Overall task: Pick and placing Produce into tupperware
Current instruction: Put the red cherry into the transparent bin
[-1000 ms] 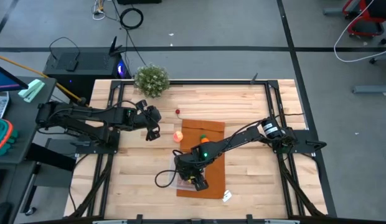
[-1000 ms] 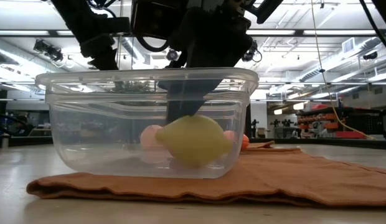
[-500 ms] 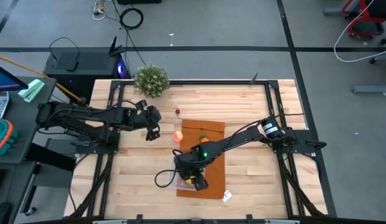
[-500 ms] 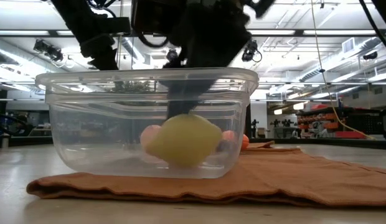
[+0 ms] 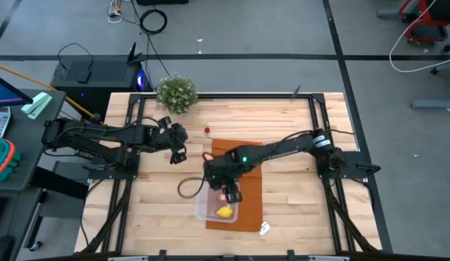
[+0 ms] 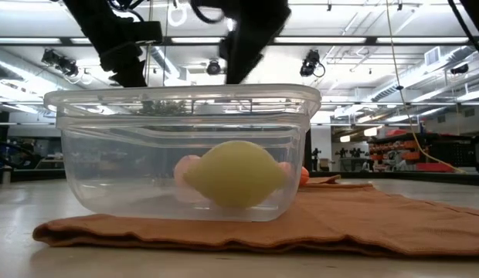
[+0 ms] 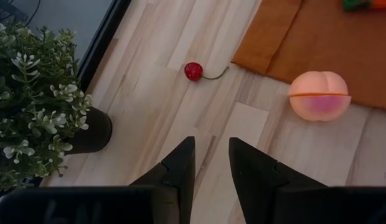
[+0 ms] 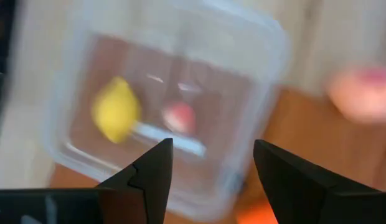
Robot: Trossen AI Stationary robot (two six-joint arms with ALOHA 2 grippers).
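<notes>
- Two grippers in view: right gripper (image 5: 228, 191) hangs above the tupperware (image 5: 218, 205), fingers apart, nothing held.
- Left gripper (image 5: 178, 154) waits over bare wood near the plant (image 5: 176, 93), fingers slightly apart, empty.
- Lemon (image 6: 236, 174) lies inside the tupperware with a pink piece (image 8: 179, 117).
- Peach (image 7: 319, 96) and cherry (image 7: 193, 70) lie on the table (image 5: 152, 196), just off the orange mat (image 6: 363, 220).
- Room behind: ceiling strip lights, shelving.

I saw the tupperware (image 5: 218, 209) sitting on the mat's (image 5: 247, 156) near left corner, with the lemon (image 5: 224, 212) and a small fruit (image 8: 179, 116) inside it. The peach (image 7: 319, 95) lay off the mat's far left edge, the cherry (image 7: 193, 70) beyond it, and the plant (image 5: 176, 93) at the table's far side.
</notes>
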